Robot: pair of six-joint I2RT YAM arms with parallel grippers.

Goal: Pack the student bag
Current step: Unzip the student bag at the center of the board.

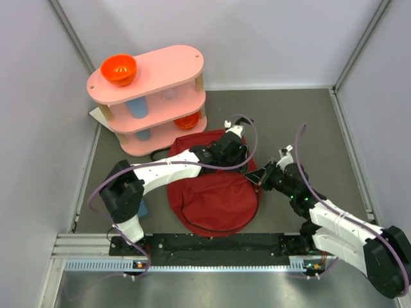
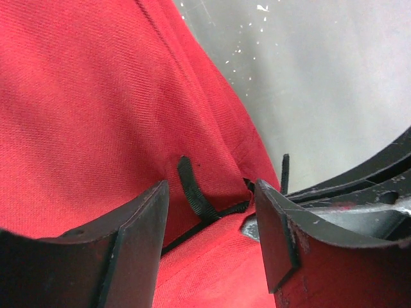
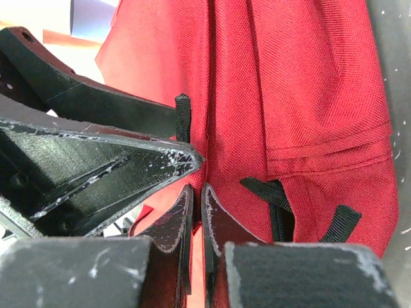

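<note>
One pink three-level shelf unit [image 1: 151,96] at the far left of the grey surface [image 1: 308,128], with an orange bowl [image 1: 119,69] on its top level and a blue cup [image 1: 136,107] on the level below. Nearer, beside the left arm's base, a small blue object [image 1: 144,207], too hidden to name. Right of that, at the middle of the surface and just in front of the shelf unit, the student bag [image 1: 212,202]: dark red fabric, lying flat between the two arms, a dark seam curving round its near part. Over the bag's right edge, the left pincer [image 2: 212,237], jaws parted with a clear gap and gripping nothing. Seen through that gap, on the red fabric beyond, a short black webbing loop [image 2: 192,192], untouched by either finger. Just beside it to the right, the right pincer [image 3: 198,205], fingers pressed together at the same edge of the bag, tips against the red cloth; any fold nipped between them impossible to confirm. Farther right on the bag, black straps [image 3: 276,199] near its rim.
</note>
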